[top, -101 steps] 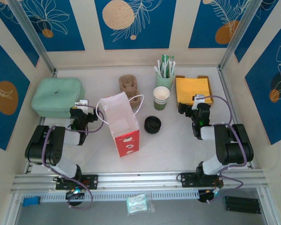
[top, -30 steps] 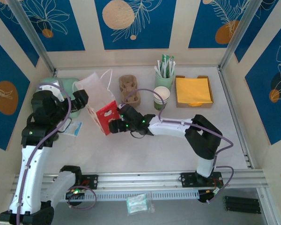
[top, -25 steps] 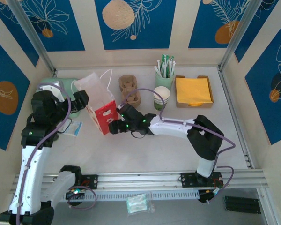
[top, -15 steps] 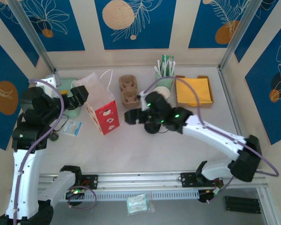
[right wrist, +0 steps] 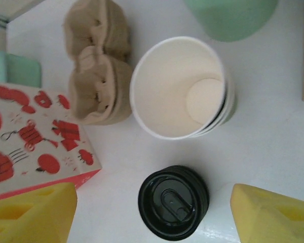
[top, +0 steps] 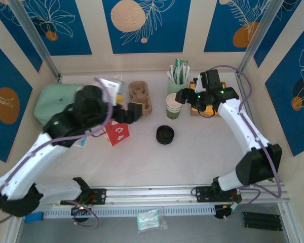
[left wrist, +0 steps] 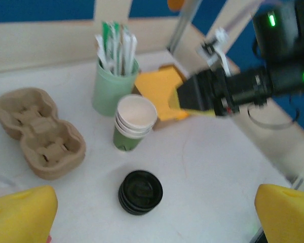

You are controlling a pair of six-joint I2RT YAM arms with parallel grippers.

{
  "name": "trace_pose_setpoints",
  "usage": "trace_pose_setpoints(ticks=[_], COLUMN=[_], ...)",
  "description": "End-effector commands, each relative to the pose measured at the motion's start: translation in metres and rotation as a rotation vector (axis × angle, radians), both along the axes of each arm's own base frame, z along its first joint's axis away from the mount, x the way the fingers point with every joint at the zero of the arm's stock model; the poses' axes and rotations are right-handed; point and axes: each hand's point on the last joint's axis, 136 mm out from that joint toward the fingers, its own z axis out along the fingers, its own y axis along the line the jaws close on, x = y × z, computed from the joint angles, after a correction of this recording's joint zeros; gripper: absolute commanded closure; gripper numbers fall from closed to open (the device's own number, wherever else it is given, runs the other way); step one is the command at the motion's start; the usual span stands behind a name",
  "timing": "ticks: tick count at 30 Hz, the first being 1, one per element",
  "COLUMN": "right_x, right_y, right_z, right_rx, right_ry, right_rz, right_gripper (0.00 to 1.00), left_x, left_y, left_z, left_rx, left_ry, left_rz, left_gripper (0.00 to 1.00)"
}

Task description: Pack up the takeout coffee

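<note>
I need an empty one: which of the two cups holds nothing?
The white paper cup with the green band; the mint-green tumbler holds sticks.

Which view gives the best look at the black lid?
Right wrist: the black lid sits close, straight below, its moulded top sharp. Left wrist shows the lid smaller and blurred; top external, a small dark disc.

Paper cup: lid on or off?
Off. The paper cup stands upright with its mouth open and its bare inside bottom showing; the black lid lies on the table beside it, not touching.
</note>
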Motion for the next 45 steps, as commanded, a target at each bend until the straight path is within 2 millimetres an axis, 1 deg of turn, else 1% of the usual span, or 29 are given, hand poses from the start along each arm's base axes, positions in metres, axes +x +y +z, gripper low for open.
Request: trace_pose_setpoints(ticks=[1, 3, 4, 6, 10, 14, 20, 24, 30, 33, 39, 41, 45], right_x=[0.005, 0.015, 0.019, 0.028, 0.041, 0.051, 0.061, 0.065, 0.069, 0.07, 0.072, 0.072, 0.073], right_y=[-0.002, -0.003, -0.003, -0.003, -0.002, -0.007, -0.004, -0.005, -0.005, -0.005, -0.003, -0.002, -0.002], right_z=[-0.007, -0.014, -0.017, -0.023, -0.031, -0.041, -0.054, -0.061, -0.067, -0.067, -0.067, -0.067, -0.067], right_rx=[0.002, -0.006, -0.011, -0.021, -0.046, -0.108, -0.193, -0.244, -0.28, -0.285, -0.286, -0.285, -0.285], right_ry=[0.068, 0.097, 0.108, 0.129, 0.151, 0.165, 0.185, 0.192, 0.192, 0.191, 0.185, 0.186, 0.184], right_rz=[0.032, 0.031, 0.032, 0.032, 0.033, 0.018, 0.04, 0.041, 0.043, 0.045, 0.052, 0.055, 0.057], right_gripper=[0.23, 0.28, 0.3, 0.38, 0.46, 0.5, 0.54, 0.54, 0.56, 0.62, 0.77, 0.8, 0.8], left_x=[0.005, 0.005, 0.005, 0.005, 0.007, 0.007, 0.007, 0.006, 0.005, 0.006, 0.006, 0.006, 0.006], left_y=[-0.026, -0.043, -0.048, -0.056, -0.061, -0.06, -0.057, -0.056, -0.057, -0.057, -0.059, -0.059, -0.059], left_z=[-0.015, -0.032, -0.038, -0.053, -0.074, -0.086, -0.09, -0.09, -0.089, -0.09, -0.096, -0.098, -0.098], left_rx=[0.098, 0.13, 0.142, 0.158, 0.148, 0.144, 0.146, 0.142, 0.141, 0.143, 0.149, 0.154, 0.154], left_ry=[-0.044, -0.027, -0.023, -0.006, 0.028, 0.049, 0.051, 0.052, 0.049, 0.049, 0.056, 0.057, 0.058], left_rz=[0.013, 0.0, 0.002, 0.005, 0.026, 0.042, 0.054, 0.054, 0.05, 0.05, 0.046, 0.047, 0.046], left_gripper=[0.01, 0.01, 0.0, 0.0, 0.01, 0.01, 0.01, 0.01, 0.0, 0.01, 0.01, 0.01, 0.01])
